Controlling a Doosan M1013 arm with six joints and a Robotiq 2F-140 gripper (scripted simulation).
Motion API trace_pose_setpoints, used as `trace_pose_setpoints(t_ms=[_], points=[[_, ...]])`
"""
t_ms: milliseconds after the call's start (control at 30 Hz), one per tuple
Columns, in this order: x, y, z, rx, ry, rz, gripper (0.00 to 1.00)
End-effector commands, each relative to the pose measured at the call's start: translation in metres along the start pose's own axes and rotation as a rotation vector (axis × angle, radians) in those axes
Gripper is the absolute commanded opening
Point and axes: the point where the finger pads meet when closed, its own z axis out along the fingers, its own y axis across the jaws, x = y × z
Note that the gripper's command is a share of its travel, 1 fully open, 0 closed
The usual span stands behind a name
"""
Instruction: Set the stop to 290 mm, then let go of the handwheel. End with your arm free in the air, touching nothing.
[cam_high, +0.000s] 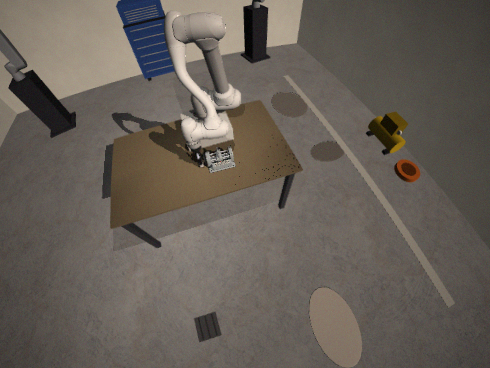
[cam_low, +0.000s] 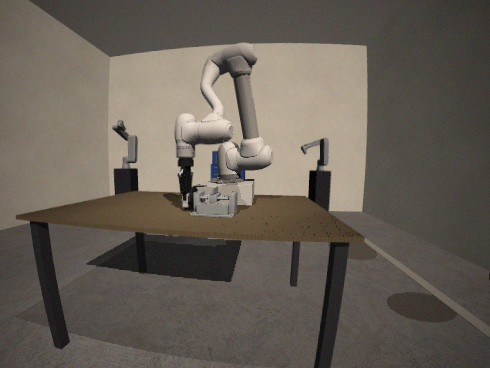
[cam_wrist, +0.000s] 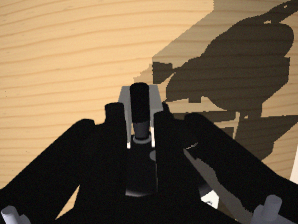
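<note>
A small grey stop fixture with rails sits on the brown table near its middle; it also shows in the exterior view. Its handwheel is at the fixture's left end, mostly hidden by my fingers. My gripper points down at that end. In the wrist view the dark fingers are shut on the handwheel's black handle, which sticks out between the fingertips. The scale reading is too small to tell.
The arm's base block stands on the table right behind the fixture. Small robot arms on dark pedestals are beyond the table. A blue cabinet, a yellow machine and an orange bowl are on the floor.
</note>
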Motion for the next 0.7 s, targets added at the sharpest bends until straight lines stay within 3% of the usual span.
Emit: trace_pose_setpoints(t_ms=[0,667], points=[[0.000,-0.007,-0.004,0.002,0.000,0.000,0.04],[0.000,-0.020,-0.041,0.002,0.000,0.000,0.04]])
